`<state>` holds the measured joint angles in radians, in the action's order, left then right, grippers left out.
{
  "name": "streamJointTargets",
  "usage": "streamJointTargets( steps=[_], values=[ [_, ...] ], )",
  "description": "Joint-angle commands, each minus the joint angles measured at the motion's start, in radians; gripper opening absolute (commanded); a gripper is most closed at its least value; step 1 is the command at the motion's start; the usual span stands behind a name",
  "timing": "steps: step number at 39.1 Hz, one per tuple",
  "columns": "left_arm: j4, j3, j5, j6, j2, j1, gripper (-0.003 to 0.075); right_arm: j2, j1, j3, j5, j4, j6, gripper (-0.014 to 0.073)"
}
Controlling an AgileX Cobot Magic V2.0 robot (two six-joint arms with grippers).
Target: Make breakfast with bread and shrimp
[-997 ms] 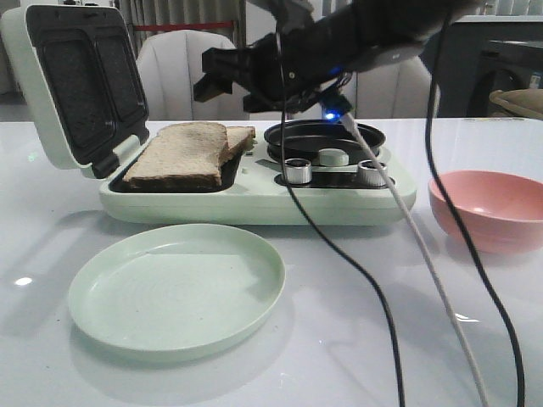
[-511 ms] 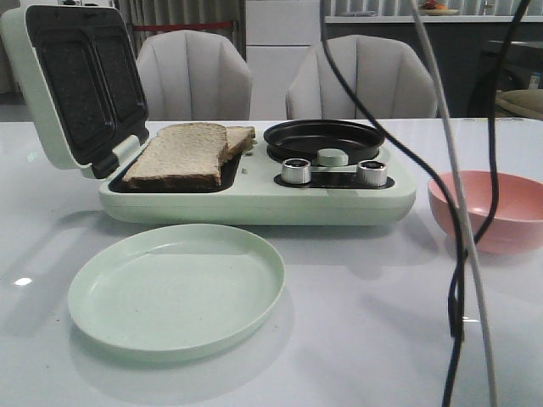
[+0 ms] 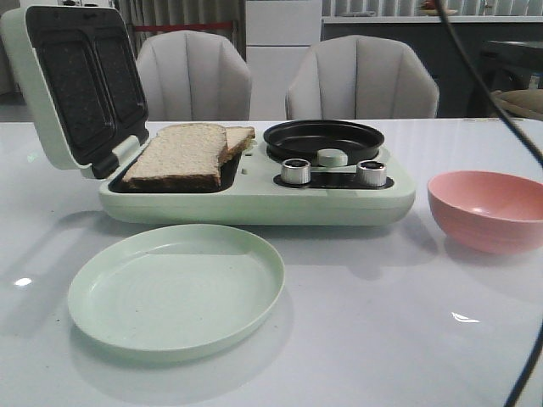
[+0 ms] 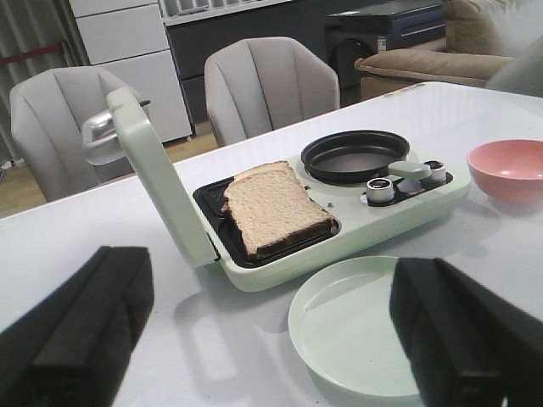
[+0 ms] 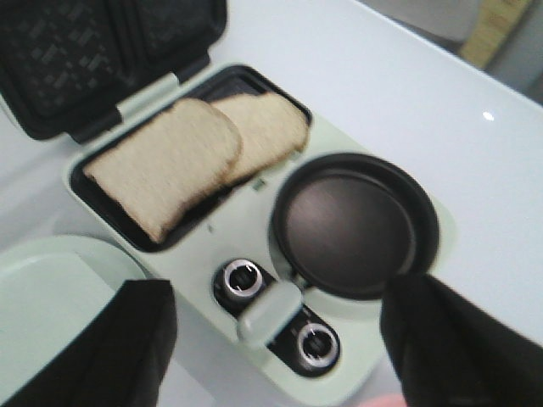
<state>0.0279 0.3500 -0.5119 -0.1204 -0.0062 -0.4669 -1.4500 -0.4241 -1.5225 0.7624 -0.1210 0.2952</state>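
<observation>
Two slices of bread (image 3: 182, 155) lie overlapping in the open sandwich tray of the pale green breakfast maker (image 3: 254, 203); they also show in the left wrist view (image 4: 276, 208) and the right wrist view (image 5: 165, 165). No shrimp shows in any view. My left gripper (image 4: 271, 339) is open and empty, well above the table in front of the maker. My right gripper (image 5: 280, 348) is open and empty, high above the maker's knobs (image 5: 242, 278). Neither gripper shows in the front view.
The maker's lid (image 3: 76, 85) stands open at the left. Its black round pan (image 3: 322, 140) looks empty. A pale green plate (image 3: 176, 288) lies in front of the maker, a pink bowl (image 3: 488, 208) at the right. Dark cables (image 3: 501, 119) hang at the far right.
The right arm, which hung low over the pan a second ago, has risen out of the front view. Its cables have swung off to the right edge. Bread, plate and bowl have not moved.
</observation>
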Motion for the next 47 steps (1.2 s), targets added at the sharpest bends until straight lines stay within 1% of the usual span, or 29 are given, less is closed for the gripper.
streamJointTargets(
  steps=[1, 6, 11, 15, 21, 26, 32, 35, 40, 47],
  values=[
    [-0.010, 0.024, 0.078, 0.004, -0.015, 0.000, 0.0618, 0.086, 0.000, -0.016, 0.018, 0.157, -0.107, 0.0600],
    [-0.010, 0.024, 0.078, 0.004, -0.015, 0.000, 0.0618, 0.181, 0.003, 0.083, -0.013, 0.233, -0.203, 0.0600],
    [-0.010, 0.024, 0.078, 0.004, -0.015, 0.000, 0.0618, 0.302, 0.023, 0.257, -0.138, 0.277, -0.337, 0.0600],
    [-0.010, 0.024, 0.078, 0.004, -0.015, 0.000, 0.0618, 0.400, 0.054, 0.416, -0.254, 0.280, -0.404, 0.0600],
    [-0.010, 0.024, 0.078, 0.004, -0.015, 0.000, 0.0618, 0.509, 0.085, 0.622, -0.408, 0.278, -0.424, 0.0600],
    [-0.010, 0.024, 0.078, 0.004, -0.015, 0.000, 0.0618, 0.615, 0.085, 0.790, -0.534, 0.266, -0.438, 0.0600],
    [-0.010, 0.024, 0.078, 0.004, -0.015, 0.000, 0.0618, 0.762, 0.085, 0.957, -0.653, 0.209, -0.441, 0.0600],
    [-0.010, 0.024, 0.078, 0.004, -0.015, 0.000, 0.0618, 0.834, 0.084, 1.026, -0.692, 0.165, -0.441, 0.0600],
    [-0.010, 0.024, 0.078, 0.004, -0.015, 0.000, 0.0618, 0.964, 0.084, 1.127, -0.712, 0.152, -0.441, 0.0600],
    [-0.010, 0.024, 0.078, 0.004, -0.015, 0.000, 0.0618, 1.196, 0.084, 1.200, -0.649, 0.127, -0.441, 0.0600]
  ],
)
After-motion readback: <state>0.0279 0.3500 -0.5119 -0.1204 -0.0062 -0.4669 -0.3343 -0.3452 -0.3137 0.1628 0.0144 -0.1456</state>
